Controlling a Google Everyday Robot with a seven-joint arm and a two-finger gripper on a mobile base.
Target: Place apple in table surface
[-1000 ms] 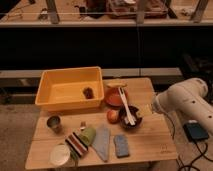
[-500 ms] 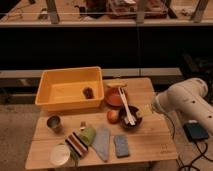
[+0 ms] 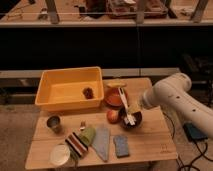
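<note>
The white arm has shifted left from a moment ago: it reaches in from the right as before, and the gripper (image 3: 130,116) still hangs over the dark bowl (image 3: 139,121) near the middle of the surface (image 3: 152,145). Whether it is clasped or released I cannot tell from here. The apple (image 3: 113,116) sits where it sat, down on the surface just beside the left rim of the dark bowl, apart from the gripper and well in from every edge. Behind it stands the orange-red bowl (image 3: 114,96), close to the back edge, and the yellow bin (image 3: 55,92) fills the back left corner with a small dark brown lump (image 3: 88,92) inside. Towards the front left lie a metal cup (image 3: 54,123), a white round lid (image 3: 60,155) near the front edge, a striped cloth (image 3: 76,142), a green piece (image 3: 88,134), a grey cloth (image 3: 102,142) and a blue sponge (image 3: 121,146), packed close together. The open room is at the front right, between the dark bowl, the sponge and the right-hand edge, under the arm.
</note>
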